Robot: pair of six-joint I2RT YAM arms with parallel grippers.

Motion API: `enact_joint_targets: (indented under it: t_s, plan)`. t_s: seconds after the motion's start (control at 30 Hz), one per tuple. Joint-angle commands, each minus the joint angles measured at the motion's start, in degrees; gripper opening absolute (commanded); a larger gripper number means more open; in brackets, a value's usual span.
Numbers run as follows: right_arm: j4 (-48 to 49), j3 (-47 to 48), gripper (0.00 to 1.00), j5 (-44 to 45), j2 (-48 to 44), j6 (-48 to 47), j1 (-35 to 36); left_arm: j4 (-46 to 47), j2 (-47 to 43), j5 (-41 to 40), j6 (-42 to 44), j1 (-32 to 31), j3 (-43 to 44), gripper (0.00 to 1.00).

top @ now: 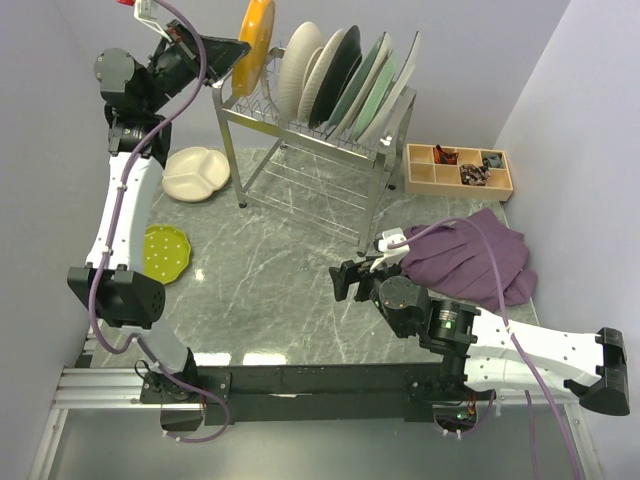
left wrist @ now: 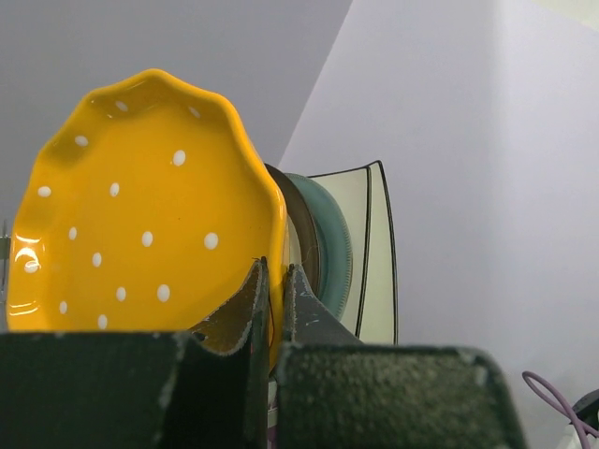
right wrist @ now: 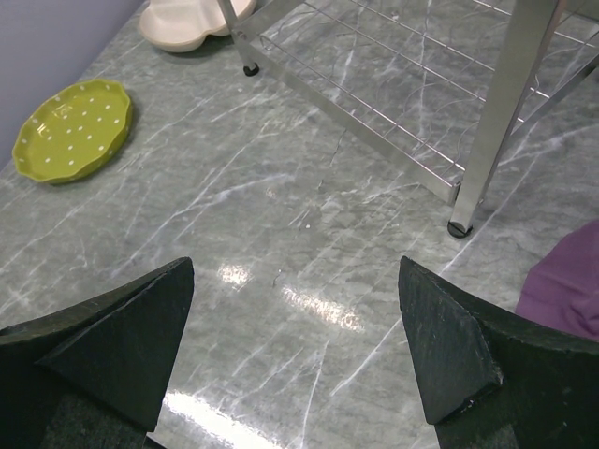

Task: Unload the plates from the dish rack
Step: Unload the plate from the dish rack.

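Marble table: left gripper clenched on yellow dotted plate rim (dish rack left end); right gripper spread, well apart.

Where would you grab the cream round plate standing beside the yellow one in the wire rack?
Probably pinch the upper rim of the cream round plate, coming down from above. It stands on edge in the silver wire dish rack, so only its thin top edge rises free; the bottom sits among the prongs.

1. The left arm reaches up and far back; the left gripper pinches the yellow plate by its rim.
2. The right arm lies low, the right gripper spread wide and empty.
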Motion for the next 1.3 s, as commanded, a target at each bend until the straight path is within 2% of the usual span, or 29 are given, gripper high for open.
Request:
enact_joint_targets:
  t_s: [0.0,0.33,0.73,0.97,1.27]
  plan:
    - [0.9,2.6,0.95,1.9,-0.2,-0.6,0.7,7.8,-5.3,-3.2,3.7,0.1,0.4,0.01]
    - [0.9,2.7,0.95,1.8,-0.6,-0.5,0.9,0.4,-9.0,-6.2,12.4,0.1,-1.0,0.01]
    - [0.9,2.9,0.95,2.5,0.0,-0.9,1.2,-5.9,-10.7,-7.1,15.5,0.1,2.8,0.01]
    - [1.0,2.7,0.95,3.2,-0.4,-1.2,1.5,-4.6,-11.6,-6.5,13.5,0.4,2.1,0.01]
    - [0.9,2.8,0.96,2.7,-0.5,-1.3,1.5,-13.0,-16.6,-11.4,20.9,0.9,-0.2,0.01]
